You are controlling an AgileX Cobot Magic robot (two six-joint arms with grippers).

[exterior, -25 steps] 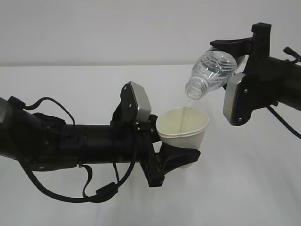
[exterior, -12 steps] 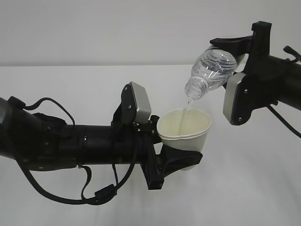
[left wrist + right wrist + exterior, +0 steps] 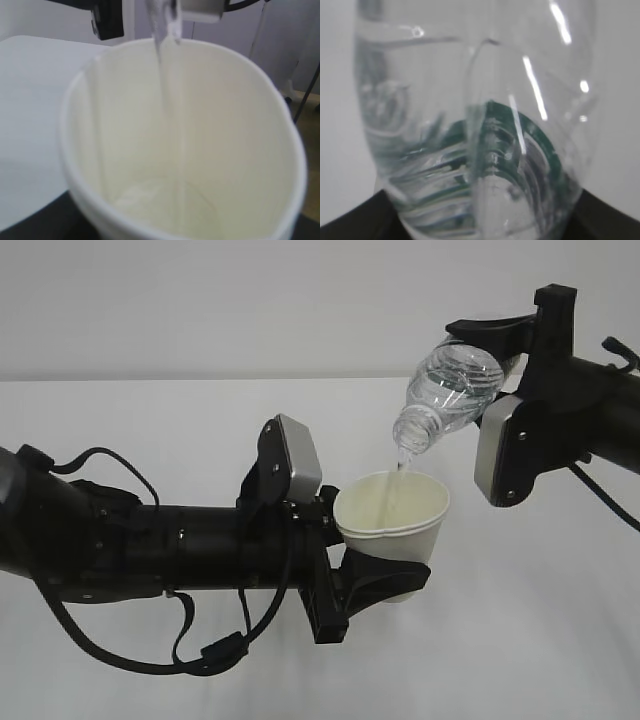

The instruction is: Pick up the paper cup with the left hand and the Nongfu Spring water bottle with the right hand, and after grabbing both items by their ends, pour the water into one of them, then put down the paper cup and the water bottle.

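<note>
Both arms hold above the white surface. The Nongfu Spring water bottle, thin and crushable, tips neck-down, right end effector grasping its base end. A thin stream of water drops into the paper cup: light, soft-walled, best gripped low, left end effector clenched there, arm reaching level.

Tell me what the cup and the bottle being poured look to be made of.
Paper cup: matte white paper, it seems, with a rolled rim, cream inside and a side seam.
Nongfu Spring water bottle: clear glossy plastic, by its moulded ribs and sharp highlights; the green band seen through it looks like a printed label.
</note>
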